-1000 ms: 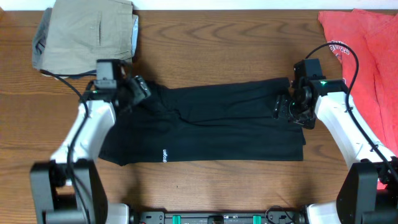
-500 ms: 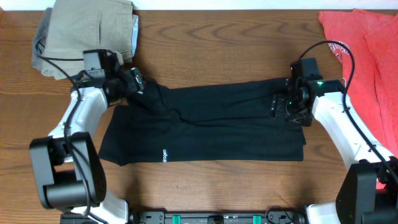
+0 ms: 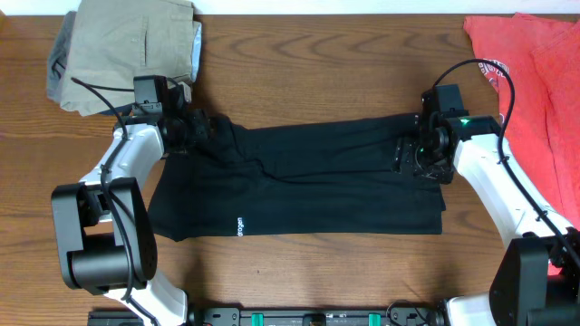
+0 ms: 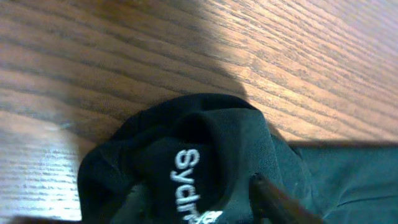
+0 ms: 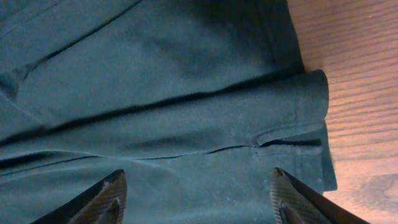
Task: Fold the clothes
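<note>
The black shirt (image 3: 308, 186) lies folded lengthwise across the middle of the table, with a small white logo near its front edge. My left gripper (image 3: 192, 127) is at its back left corner. In the left wrist view it (image 4: 199, 202) is closing over the bunched collar (image 4: 186, 143), which bears white lettering. My right gripper (image 3: 410, 156) is over the shirt's right end. In the right wrist view it (image 5: 196, 199) is open, with its fingertips (image 5: 286, 193) spread just above the flat fabric (image 5: 155, 93) near the hem, holding nothing.
Folded khaki trousers (image 3: 127, 45) lie at the back left, close behind the left arm. A red printed T-shirt (image 3: 535, 63) lies at the back right. Bare wood table (image 3: 299, 263) shows in front of the shirt.
My left gripper came down, open, to the shirt's corner; the collar is bunched up there. My right gripper has barely moved.
</note>
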Robot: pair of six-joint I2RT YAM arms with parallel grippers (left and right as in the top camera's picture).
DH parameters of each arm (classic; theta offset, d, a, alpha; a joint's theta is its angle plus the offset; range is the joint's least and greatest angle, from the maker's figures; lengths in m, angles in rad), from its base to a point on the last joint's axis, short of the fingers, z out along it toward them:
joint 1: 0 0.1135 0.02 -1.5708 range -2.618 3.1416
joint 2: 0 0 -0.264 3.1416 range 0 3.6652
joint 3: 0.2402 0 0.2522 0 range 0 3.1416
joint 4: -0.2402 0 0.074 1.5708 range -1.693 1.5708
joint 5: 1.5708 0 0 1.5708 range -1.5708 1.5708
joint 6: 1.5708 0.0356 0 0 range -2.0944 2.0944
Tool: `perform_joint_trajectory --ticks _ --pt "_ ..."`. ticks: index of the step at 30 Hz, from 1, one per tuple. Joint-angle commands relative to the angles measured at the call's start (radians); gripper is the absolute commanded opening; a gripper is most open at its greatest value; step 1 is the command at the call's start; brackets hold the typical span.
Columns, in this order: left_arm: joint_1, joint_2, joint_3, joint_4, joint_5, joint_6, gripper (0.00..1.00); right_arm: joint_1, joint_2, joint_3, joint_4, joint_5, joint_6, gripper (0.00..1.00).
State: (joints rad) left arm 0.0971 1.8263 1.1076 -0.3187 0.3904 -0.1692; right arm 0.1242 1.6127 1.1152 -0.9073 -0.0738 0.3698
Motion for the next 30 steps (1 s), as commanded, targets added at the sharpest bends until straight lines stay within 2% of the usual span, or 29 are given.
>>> perform_joint_trajectory --ticks 1,8,9,11,13,16,20,30 --pt "0.002 0.007 0.016 -0.005 0.01 0.012 0.34 0.009 -0.004 0.002 0.002 0.002 -0.012 0.71" --pt "0.002 0.005 0.016 -0.032 0.011 0.008 0.06 0.009 -0.004 0.002 0.015 0.002 -0.012 0.7" --pt "0.002 0.002 0.016 -0.044 0.011 -0.001 0.06 0.009 -0.004 0.002 0.019 0.002 -0.012 0.69" --pt "0.002 -0.008 0.016 -0.071 0.015 -0.016 0.06 0.009 -0.004 0.002 0.026 0.002 -0.012 0.57" --pt "0.002 -0.029 0.016 -0.101 0.022 -0.016 0.06 0.009 -0.004 0.002 0.041 0.002 -0.012 0.56" --pt "0.002 -0.064 0.016 -0.13 0.021 -0.016 0.06 0.006 -0.004 0.008 0.087 0.003 -0.012 0.62" --pt "0.002 -0.084 0.016 -0.146 0.021 -0.016 0.06 -0.016 -0.004 0.026 0.187 0.015 -0.012 0.76" --pt "0.002 -0.082 0.007 -0.182 0.021 -0.016 0.06 -0.105 0.03 0.027 0.406 0.061 -0.098 0.79"
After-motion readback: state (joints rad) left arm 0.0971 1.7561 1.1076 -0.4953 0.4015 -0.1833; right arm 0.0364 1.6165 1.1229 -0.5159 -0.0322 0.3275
